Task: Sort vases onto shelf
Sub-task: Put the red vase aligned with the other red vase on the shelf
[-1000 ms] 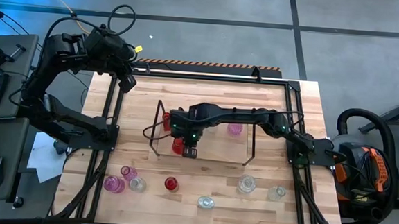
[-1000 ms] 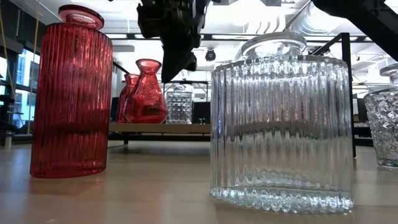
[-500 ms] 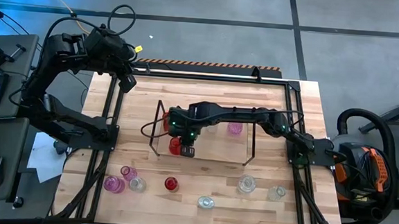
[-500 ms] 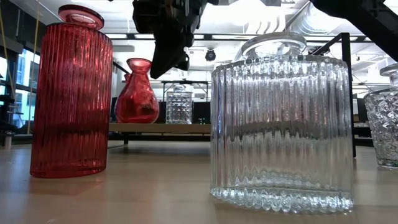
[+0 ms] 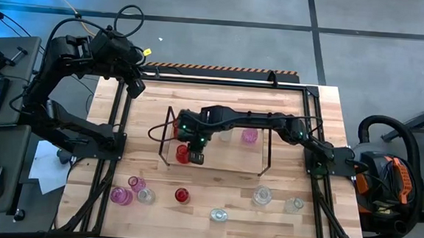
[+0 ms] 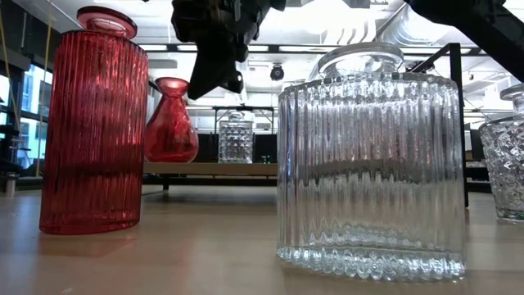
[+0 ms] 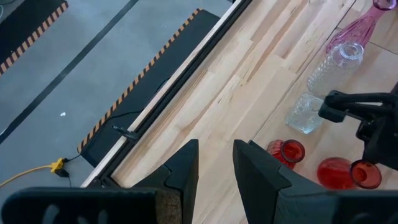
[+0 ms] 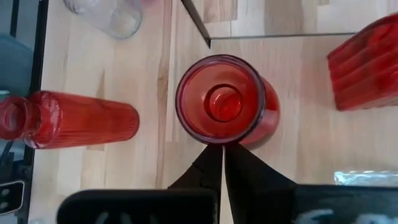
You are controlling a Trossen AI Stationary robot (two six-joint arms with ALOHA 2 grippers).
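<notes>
Right claw (image 5: 197,158) over the left end of the shelf (image 5: 228,163), fingers pressed together, nothing between them. Fingertips (image 8: 222,163) touch the right side of a red vase (image 8: 222,104), which stands upright on the shelf board at that end. Second red vase (image 7: 285,151) just beside it on the shelf. Further right on the shelf: a clear vase (image 7: 306,112), then a pink vase (image 5: 249,136).

Left claw (image 7: 214,163) parked at the far-left corner of the worktop (image 5: 220,105), above the black frame; fingers part-way open, holding nothing.

Near strip of worktop carries the unsorted vases: two pink and one clear in a cluster (image 5: 131,191) at left, a ribbed red vase (image 6: 94,123) next, three clear ones (image 5: 260,203) to the right.
</notes>
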